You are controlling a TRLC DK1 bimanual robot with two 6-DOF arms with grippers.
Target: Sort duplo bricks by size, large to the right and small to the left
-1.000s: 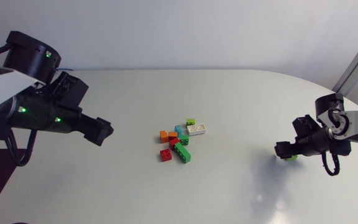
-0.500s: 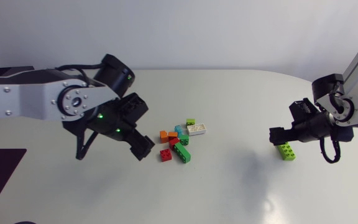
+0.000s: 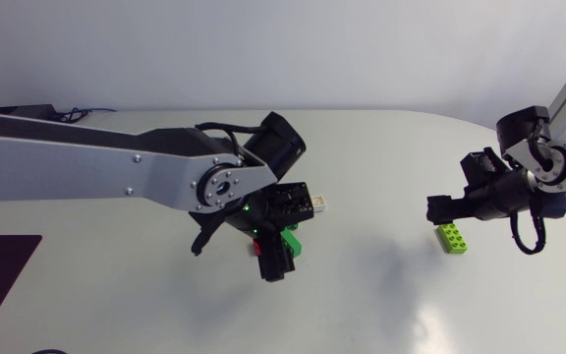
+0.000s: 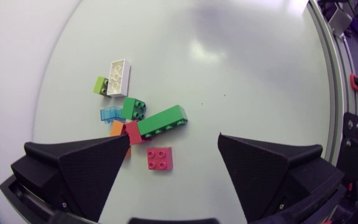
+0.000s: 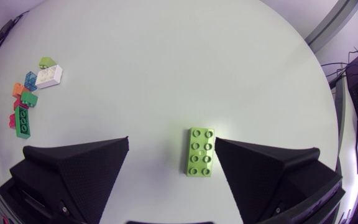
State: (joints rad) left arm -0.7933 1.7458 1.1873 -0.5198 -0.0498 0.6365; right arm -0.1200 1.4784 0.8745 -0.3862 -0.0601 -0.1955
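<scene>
Left hand [image 4: 173,138], fingers apart, above mixed brick pile [image 4: 137,118]; right hand [image 5: 172,141], fingers apart, above long lime brick [image 5: 201,151] on desk [image 5: 166,74].

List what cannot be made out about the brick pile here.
- Head view: the left gripper and its arm cover most of the pile; the white brick shows one end.
- Left wrist view: the orange brick is partly behind a finger.
- Right wrist view: the pile is too small to tell overlapping bricks apart.

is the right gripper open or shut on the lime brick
Open. The right gripper has its fingers spread wider than the lime brick, lying flat on the table between them.
</scene>
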